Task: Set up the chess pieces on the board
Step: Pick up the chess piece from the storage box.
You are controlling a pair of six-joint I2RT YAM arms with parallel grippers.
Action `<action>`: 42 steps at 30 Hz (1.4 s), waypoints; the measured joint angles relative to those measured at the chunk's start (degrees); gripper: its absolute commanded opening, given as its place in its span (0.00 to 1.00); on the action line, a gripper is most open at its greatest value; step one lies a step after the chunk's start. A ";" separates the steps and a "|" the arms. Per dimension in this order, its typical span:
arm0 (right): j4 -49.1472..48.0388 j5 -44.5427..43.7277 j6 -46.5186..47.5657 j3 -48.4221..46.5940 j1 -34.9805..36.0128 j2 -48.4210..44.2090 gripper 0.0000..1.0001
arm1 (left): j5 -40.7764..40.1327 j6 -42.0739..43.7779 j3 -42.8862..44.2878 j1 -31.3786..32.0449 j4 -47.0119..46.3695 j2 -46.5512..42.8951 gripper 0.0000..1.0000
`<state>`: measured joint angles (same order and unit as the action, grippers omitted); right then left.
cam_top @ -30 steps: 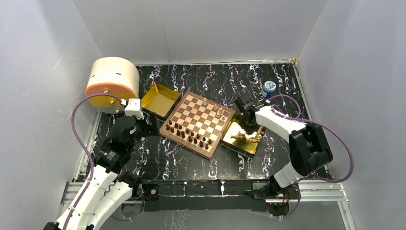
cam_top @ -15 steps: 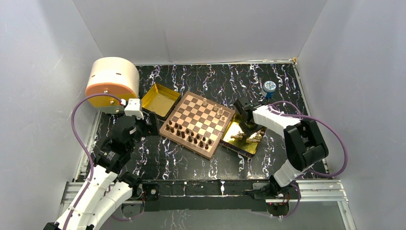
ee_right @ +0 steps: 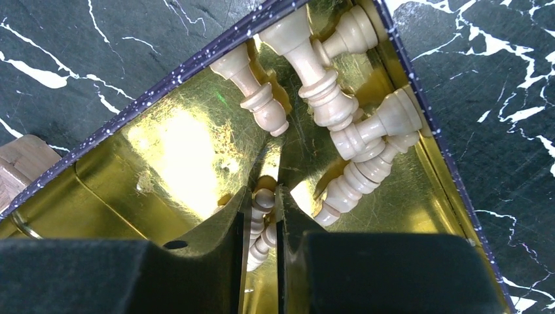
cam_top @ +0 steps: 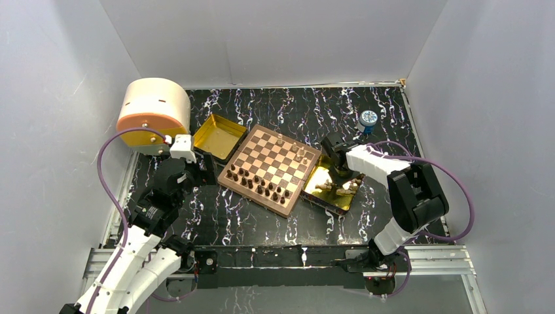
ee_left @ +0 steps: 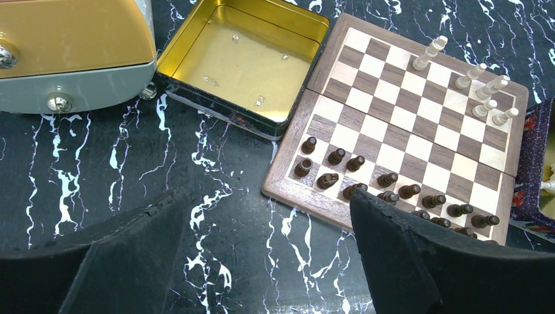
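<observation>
The right gripper (ee_right: 264, 209) is reaching down into the gold tray (ee_right: 177, 150) touching the right edge of the board (cam_top: 269, 170). Its fingers are pressing almost together on a small pale piece (ee_right: 262, 200) lying on the tray floor. It is probably a pawn, though the fingers are hiding most of it. The grip is sitting on the narrow part of the piece, likely so it can be lifted out without disturbing the loose pale pieces (ee_right: 327, 104) piled in the tray corner farther from the board.

The board is lying between the two trays. The dark pieces (ee_left: 357, 180) are standing in two rows along the board's near side, so that set is looking nearly complete. Only a few pale pieces (ee_left: 484, 91) are standing by the board's far right corner, so the pale side is the one being filled, one piece at a time.

The left gripper (ee_left: 269, 209) is hovering off the board's left corner with its fingers wide apart and nothing between them. It is probably waiting clear of the work. The other gold tray (ee_left: 242, 62), just left of the board's far corner, is holding no pieces.
</observation>
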<state>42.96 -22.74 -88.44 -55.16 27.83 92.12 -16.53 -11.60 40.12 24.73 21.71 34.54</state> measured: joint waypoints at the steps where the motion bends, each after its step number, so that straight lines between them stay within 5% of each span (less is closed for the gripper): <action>1: -0.28 0.02 -0.02 0.22 -0.07 -0.04 0.21 | -0.02 -0.02 0.00 0.00 0.00 0.00 0.90; 11: -1.18 0.87 -0.22 0.63 -0.52 -0.28 0.27 | -0.20 -0.44 0.00 0.00 0.00 -0.04 0.90; 22: -1.16 0.50 0.11 0.61 -0.76 -0.26 0.02 | -0.26 -0.83 0.00 0.00 0.00 -0.26 0.87; 28: -0.04 -2.43 2.27 -0.26 -0.79 -1.11 0.00 | -0.37 -2.10 0.00 0.00 0.00 -0.13 0.84; 42: -11.21 -4.35 27.78 -0.28 -0.79 -13.75 0.00 | 11.02 -10.16 4.96 0.00 0.22 7.13 0.73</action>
<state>31.75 -27.09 -60.66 -55.44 27.05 78.37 -5.52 -21.76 45.08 24.73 21.93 41.67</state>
